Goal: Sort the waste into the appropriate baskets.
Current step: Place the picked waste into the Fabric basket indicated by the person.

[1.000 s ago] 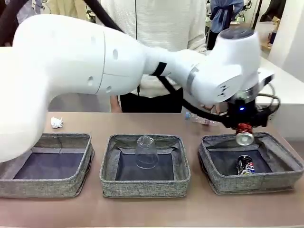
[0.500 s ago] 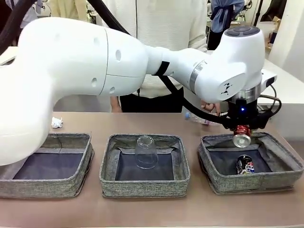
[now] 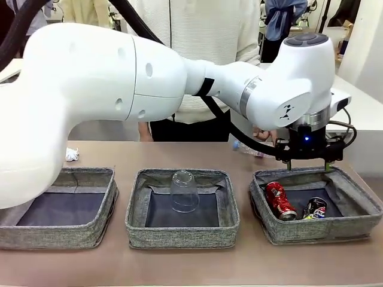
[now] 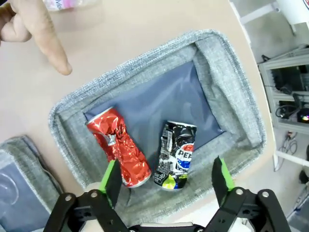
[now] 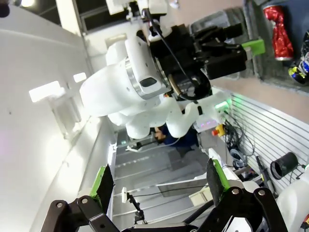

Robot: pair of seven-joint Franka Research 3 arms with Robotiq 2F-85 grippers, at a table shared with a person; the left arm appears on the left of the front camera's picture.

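My left gripper (image 3: pixel 308 167) hangs open over the right basket (image 3: pixel 323 233), nothing between its fingers. In the left wrist view the left gripper (image 4: pixel 166 179) stands above the red soda can (image 4: pixel 118 147) and the dark crushed can (image 4: pixel 176 154), both lying on the basket's dark bottom. From the front, the red can (image 3: pixel 280 200) lies at the basket's left side and the dark can (image 3: pixel 315 207) beside it. A clear cup (image 3: pixel 184 191) stands upside down in the middle basket (image 3: pixel 182 236). The left basket (image 3: pixel 60 236) holds nothing. My right gripper (image 5: pixel 157 183) is open and empty.
A crumpled paper wad (image 3: pixel 72 154) lies behind the left basket. A clear bottle (image 3: pixel 248 148) lies on the table behind the right basket, next to the person's hand (image 3: pixel 263 134). The person's finger (image 4: pixel 46 34) points down near the basket's far corner.
My left gripper opened and let go of the red can, which dropped into the right basket beside the dark can. The arm itself barely moved.
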